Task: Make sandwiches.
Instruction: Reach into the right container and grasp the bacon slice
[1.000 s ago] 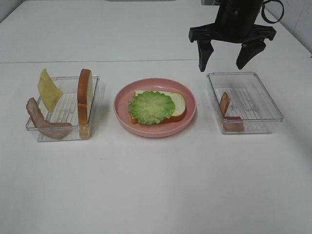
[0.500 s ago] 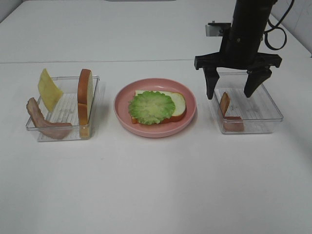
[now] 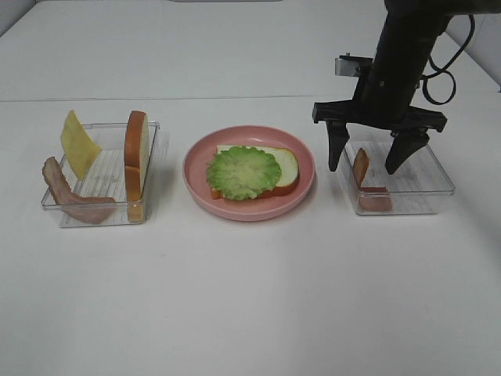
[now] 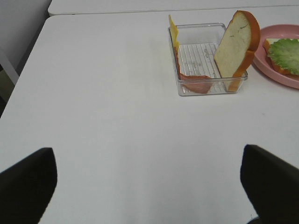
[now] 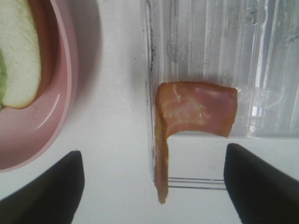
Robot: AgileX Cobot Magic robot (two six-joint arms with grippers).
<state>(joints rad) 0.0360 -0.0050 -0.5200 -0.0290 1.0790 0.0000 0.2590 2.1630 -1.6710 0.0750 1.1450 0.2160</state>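
A bread slice (image 3: 285, 166) topped with ruffled green lettuce (image 3: 243, 171) lies on the pink plate (image 3: 306, 180). A bacon strip (image 3: 362, 171) leans in the right clear tray (image 3: 427, 184); it also shows in the right wrist view (image 5: 194, 112). My right gripper (image 3: 365, 160) is open, hanging just above this bacon with one finger on each side; the left finger is over the tray's left wall. The left tray (image 3: 97, 186) holds a cheese slice (image 3: 78, 143), an upright bread slice (image 3: 136, 160) and another bacon strip (image 3: 72, 196). My left gripper (image 4: 149, 186) is open and empty, well away from that tray.
The white table (image 3: 250, 298) stretches wide in front of the plate and trays. A seam line (image 3: 156, 99) runs across the table behind them. The right arm's cable (image 3: 438, 78) loops beside the wrist.
My right gripper has come down from above and behind the right tray to straddle the bacon strip, staying open. Nothing else has moved.
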